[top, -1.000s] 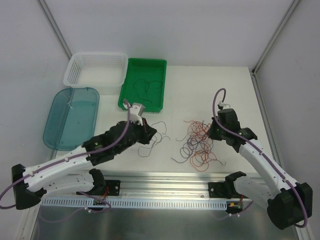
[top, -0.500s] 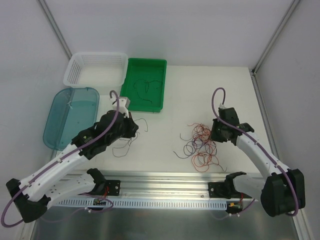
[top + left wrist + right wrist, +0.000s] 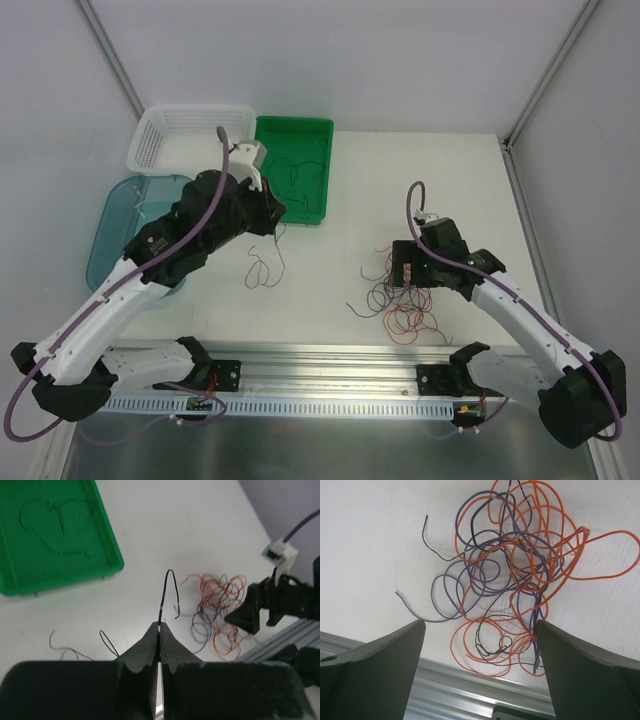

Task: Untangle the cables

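A tangle of thin red-orange, purple and black cables [image 3: 402,298] lies on the white table near its front edge. It fills the right wrist view [image 3: 515,575] and shows at the right of the left wrist view [image 3: 217,611]. My right gripper [image 3: 404,266] hovers just over this tangle, and its open jaws [image 3: 480,630] straddle the nearest loops without touching them. My left gripper [image 3: 271,212] is raised beside the green tray's near-left corner. It is shut [image 3: 160,626] on one black cable [image 3: 169,587], whose free end dangles to the table [image 3: 263,272].
The green tray [image 3: 295,121] at the back holds a few separate thin cables [image 3: 290,170]. A white basket [image 3: 190,135] stands left of it, with a blue lid [image 3: 115,235] in front. An aluminium rail [image 3: 330,360] runs along the front edge, close to the tangle.
My left gripper has risen and swung back-left towards the green tray, lifting the black cable, which already lay apart from the tangle. My right gripper has opened and shifted left over the tangle.
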Tool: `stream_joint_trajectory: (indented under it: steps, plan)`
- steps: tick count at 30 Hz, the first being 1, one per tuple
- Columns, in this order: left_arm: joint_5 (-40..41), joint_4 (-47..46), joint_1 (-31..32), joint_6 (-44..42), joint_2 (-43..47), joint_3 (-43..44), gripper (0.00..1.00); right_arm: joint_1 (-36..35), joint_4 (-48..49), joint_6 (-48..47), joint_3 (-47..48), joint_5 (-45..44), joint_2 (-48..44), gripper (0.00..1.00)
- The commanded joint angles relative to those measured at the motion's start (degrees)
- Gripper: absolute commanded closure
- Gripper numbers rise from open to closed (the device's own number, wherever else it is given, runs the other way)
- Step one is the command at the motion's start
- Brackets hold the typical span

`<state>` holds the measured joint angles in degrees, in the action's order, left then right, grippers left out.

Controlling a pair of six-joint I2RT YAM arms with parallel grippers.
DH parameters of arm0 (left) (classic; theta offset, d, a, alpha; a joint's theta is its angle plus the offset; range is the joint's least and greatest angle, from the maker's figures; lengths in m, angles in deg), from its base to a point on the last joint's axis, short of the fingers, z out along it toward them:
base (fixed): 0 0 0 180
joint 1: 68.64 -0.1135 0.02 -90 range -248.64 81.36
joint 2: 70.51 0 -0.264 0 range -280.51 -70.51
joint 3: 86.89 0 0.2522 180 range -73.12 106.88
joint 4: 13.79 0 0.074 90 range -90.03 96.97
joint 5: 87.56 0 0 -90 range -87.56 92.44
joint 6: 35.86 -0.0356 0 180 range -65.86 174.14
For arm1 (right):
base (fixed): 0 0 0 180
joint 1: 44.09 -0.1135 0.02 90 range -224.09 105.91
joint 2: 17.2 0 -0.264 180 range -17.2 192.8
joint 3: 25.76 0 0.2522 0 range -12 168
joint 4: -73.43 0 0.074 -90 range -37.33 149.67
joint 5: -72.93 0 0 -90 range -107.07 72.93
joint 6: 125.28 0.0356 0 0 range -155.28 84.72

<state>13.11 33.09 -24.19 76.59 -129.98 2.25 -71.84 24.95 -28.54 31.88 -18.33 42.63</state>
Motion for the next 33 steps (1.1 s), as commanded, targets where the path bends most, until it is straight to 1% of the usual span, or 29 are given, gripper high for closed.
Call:
stream_joint_trajectory:
  steps: [1,2,3,5,6,8,9,10,11,14,15,16,17,19,20,23,24,28,33]
  plan:
    - [0.7,0.4,-1.7,-8.0,-3.1,11.5,1.0,-0.9,-3.4,-0.9,2.8,-2.8,-5.5,0.03]
    - [0.7,1.1,-2.1,-10.3,-5.2,13.9,1.0,-0.9,-4.0,-0.9,2.7,-2.8,-6.5,0.03]
    - [0.7,1.3,-3.0,-11.3,-6.3,18.7,1.0,-1.0,-4.5,-0.9,2.9,-2.8,-7.5,0.03]
    - [0.8,1.5,-3.7,-13.8,-9.6,23.2,1.0,-1.1,-5.9,-1.1,3.2,-2.5,-10.1,0.03]
    - [0.8,1.5,-4.1,-14.6,-10.8,27.7,1.0,-1.2,-6.4,-1.1,3.4,-2.3,-10.8,0.03]
    - [0.7,1.4,-5.1,-16.7,-14.3,32.1,1.0,-1.3,-7.5,-1.2,3.7,-2.0,-12.8,0.03]
    - [0.7,1.4,-5.5,-17.4,-15.5,36.7,1.0,-1.3,-7.7,-1.2,3.7,-1.8,-13.4,0.03]
    - [0.4,1.4,-6.3,-18.0,-16.8,39.1,1.0,-1.3,-8.3,-1.1,3.9,-1.6,-14.5,0.03]
    - [0.2,1.4,-6.6,-19.0,-19.5,44.0,1.0,-1.3,-8.4,-0.9,4.0,-1.5,-14.7,0.03]
    - [-2.1,1.2,-8.3,-21.1,-25.1,51.2,1.0,-1.3,-8.4,-0.9,4.2,-0.3,-16.0,0.03]
    - [-2.3,0.5,-8.8,-21.7,-26.5,55.3,1.0,-1.3,-8.3,-0.9,4.1,-0.2,-16.1,0.03]
    - [-2.4,-0.1,-9.4,-21.9,-29.2,57.0,1.0,-1.3,-8.2,-0.9,4.1,-0.1,-16.2,0.03]
    - [-3.5,-0.8,-11.4,-23.1,-30.4,59.3,1.0,-1.3,-8.1,-1.1,4.0,0.0,-16.2,0.03]
    - [-6.0,-4.0,-13.8,-22.8,-33.2,60.4,1.0,-1.3,-7.6,-1.2,3.8,0.4,-16.2,0.03]
    - [-8.7,-5.3,-16.5,-22.5,-34.0,60.2,1.0,-1.3,-7.2,-1.2,3.3,0.6,-16.1,0.03]
    - [-13.3,-9.3,-20.0,-18.1,-37.4,60.2,1.0,-1.3,-6.2,-1.5,2.6,0.7,-15.6,0.03]
    - [-15.5,-10.3,-21.1,-17.7,-38.3,60.2,1.0,-1.4,-6.0,-1.5,2.0,2.6,-15.2,0.03]
    - [-17.5,-13.8,-22.6,-17.8,-43.0,60.2,1.0,-1.3,-4.2,-1.7,0.8,3.8,-13.4,0.03]
    - [-18.0,-16.2,-24.6,-16.0,-46.0,60.1,1.0,-1.3,-3.1,-2.3,0.5,4.5,-11.3,0.03]
